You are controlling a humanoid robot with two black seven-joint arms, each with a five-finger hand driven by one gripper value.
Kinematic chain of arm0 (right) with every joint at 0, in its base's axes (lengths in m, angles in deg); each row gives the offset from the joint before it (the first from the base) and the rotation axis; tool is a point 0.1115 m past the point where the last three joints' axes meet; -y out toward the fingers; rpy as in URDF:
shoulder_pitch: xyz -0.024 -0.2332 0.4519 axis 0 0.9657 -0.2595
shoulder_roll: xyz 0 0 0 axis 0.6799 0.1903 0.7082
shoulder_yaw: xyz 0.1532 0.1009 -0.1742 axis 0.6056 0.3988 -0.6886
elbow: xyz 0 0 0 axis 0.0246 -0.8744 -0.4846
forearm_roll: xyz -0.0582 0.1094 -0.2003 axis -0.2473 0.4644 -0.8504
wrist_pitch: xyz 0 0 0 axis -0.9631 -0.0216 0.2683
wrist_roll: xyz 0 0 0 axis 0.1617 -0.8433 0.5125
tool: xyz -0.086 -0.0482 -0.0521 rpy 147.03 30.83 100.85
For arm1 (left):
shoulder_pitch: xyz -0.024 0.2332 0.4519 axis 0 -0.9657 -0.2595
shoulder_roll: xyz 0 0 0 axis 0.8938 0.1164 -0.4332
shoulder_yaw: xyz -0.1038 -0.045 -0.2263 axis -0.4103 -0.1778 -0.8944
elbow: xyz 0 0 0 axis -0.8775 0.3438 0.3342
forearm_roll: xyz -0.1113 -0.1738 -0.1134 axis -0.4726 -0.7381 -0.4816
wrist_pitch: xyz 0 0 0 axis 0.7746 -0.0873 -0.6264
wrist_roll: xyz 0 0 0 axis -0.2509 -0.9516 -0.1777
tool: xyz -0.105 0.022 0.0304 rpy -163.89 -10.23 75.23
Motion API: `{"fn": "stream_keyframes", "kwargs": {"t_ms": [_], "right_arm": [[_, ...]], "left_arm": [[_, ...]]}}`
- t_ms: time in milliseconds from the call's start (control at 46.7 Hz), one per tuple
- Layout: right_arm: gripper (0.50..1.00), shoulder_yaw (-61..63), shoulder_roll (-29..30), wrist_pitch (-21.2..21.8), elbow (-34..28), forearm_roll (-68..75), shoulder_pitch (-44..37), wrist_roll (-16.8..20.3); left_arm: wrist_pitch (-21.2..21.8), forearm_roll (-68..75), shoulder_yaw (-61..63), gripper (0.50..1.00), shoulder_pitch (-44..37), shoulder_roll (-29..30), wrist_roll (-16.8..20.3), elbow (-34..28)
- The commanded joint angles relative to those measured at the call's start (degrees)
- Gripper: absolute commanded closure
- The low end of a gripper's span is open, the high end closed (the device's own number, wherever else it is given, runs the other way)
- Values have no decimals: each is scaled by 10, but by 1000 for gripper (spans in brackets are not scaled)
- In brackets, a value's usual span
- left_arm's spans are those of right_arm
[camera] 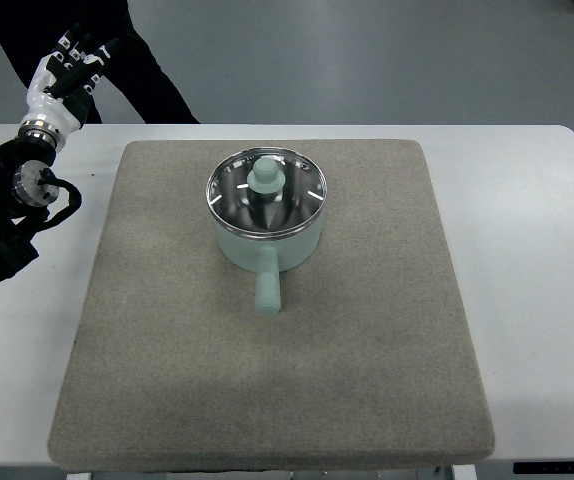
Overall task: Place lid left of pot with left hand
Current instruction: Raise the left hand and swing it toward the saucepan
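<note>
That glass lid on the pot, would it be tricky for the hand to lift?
Probably a bit. The lid looks rigid, glass with a shiny metal rim, so likely slippery and breakable if dropped. Its round green knob seems the only real grip. The left hand is well away from it.

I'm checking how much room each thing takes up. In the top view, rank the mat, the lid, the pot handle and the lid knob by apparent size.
1. mat
2. lid
3. pot handle
4. lid knob

Handle and knob are close; the knob sits nearer the camera.

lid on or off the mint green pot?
On. The shiny metal lid with its green knob sits inside the rim of the mint green pot; the left hand is away.
</note>
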Motion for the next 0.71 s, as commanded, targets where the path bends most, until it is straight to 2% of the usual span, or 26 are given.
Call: {"fn": "stream_keyframes", "kwargs": {"t_ms": [0,685], "right_arm": [[576,0,0,0,0,0,1,0],[576,0,0,0,0,0,0,0]], "left_arm": [[0,0,1,506,0,0,0,0],[2,1,2,506,1,-2,-1,4]]}}
